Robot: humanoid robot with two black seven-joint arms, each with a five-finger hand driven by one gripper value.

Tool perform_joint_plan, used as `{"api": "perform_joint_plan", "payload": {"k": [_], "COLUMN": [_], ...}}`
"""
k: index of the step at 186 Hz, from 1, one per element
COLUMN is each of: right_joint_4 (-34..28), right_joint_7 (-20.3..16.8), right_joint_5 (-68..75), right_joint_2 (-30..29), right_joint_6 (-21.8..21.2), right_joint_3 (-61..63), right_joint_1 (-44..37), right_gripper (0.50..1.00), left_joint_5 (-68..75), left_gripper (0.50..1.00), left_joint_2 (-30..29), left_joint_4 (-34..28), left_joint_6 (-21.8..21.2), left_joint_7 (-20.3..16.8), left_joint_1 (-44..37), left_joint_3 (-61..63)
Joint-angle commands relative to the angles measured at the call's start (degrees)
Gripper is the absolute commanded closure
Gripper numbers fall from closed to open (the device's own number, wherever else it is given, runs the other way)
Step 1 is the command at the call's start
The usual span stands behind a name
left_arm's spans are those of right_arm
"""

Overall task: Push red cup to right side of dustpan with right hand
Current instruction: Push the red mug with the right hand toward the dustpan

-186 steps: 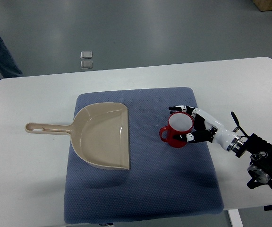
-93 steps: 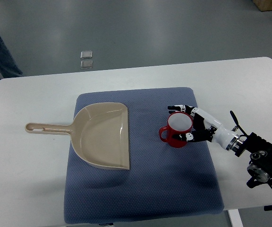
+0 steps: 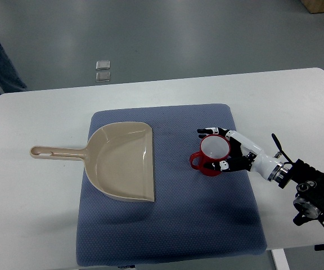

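Red cup (image 3: 214, 154) upright on blue mat (image 3: 167, 225), cradled in right robot hand (image 3: 229, 153); fingers (image 3: 207, 131) curled round far rim, thumb at near side; dustpan (image 3: 122, 160) well left of hand, gap between; push low and steady leftward, palm behind cup wall; avoid tipping; stop beside dustpan's right edge.

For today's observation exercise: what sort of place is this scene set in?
Probably a robotics lab or test room: a white table on a bare grey floor, with a dustpan and red cup staged on a blue mat for a robot's right hand.
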State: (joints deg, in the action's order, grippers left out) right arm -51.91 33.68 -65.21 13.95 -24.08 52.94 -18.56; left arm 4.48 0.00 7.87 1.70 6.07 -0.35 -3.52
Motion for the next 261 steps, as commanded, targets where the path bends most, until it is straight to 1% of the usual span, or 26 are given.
{"api": "perform_joint_plan", "payload": {"k": [1,13,74,122,137,146,170,228,255,261], "right_joint_4": [-0.03,-0.03,0.05,0.23,1.02,1.28,2.43,3.57,3.66,3.75], "right_joint_7": [0.51,1.21,1.32,1.32,1.32,1.32,1.32,1.32,1.32,1.32], "right_joint_5": [0.0,0.0,-0.09,-0.18,-0.18,-0.27,-0.44,-0.62,-0.71,-0.71], "right_joint_2": [0.03,0.03,-0.94,-1.91,-2.0,-2.08,-3.14,-6.04,-6.83,-6.83], "right_joint_6": [0.09,0.0,-0.09,-0.35,-0.44,-0.79,-1.23,-1.05,-1.05,-1.05], "right_joint_3": [-0.38,-0.47,-0.99,-2.22,-2.22,-2.22,-2.22,-2.22,-2.4,-2.58], "right_joint_1": [0.01,0.01,-0.52,-0.87,-0.96,-0.96,-1.75,-2.54,-2.63,-2.63], "right_gripper": [0.576,0.576,0.576,0.587,0.599,0.628,0.664,0.689,0.715,0.728], "left_joint_5": [0.0,0.0,0.0,0.0,0.0,0.0,0.0,0.0,0.0,0.0], "left_gripper": [0.5,0.5,0.5,0.5,0.5,0.5,0.5,0.5,0.5,0.5], "left_joint_2": [0.0,0.0,0.0,0.0,0.0,0.0,0.0,0.0,0.0,0.0], "left_joint_4": [-0.05,-0.05,-0.05,-0.05,-0.05,-0.05,-0.05,-0.05,-0.05,-0.05], "left_joint_6": [-0.03,0.05,-0.03,-0.03,0.05,-0.03,-0.03,-0.03,0.05,0.05], "left_joint_7": [0.0,0.0,0.0,0.0,0.0,0.0,0.0,0.0,0.0,0.0], "left_joint_1": [0.0,0.0,0.0,0.0,0.0,0.0,0.0,0.0,0.0,0.0], "left_joint_3": [0.0,0.0,0.0,-0.09,0.0,0.0,0.0,0.0,0.0,0.0]}}
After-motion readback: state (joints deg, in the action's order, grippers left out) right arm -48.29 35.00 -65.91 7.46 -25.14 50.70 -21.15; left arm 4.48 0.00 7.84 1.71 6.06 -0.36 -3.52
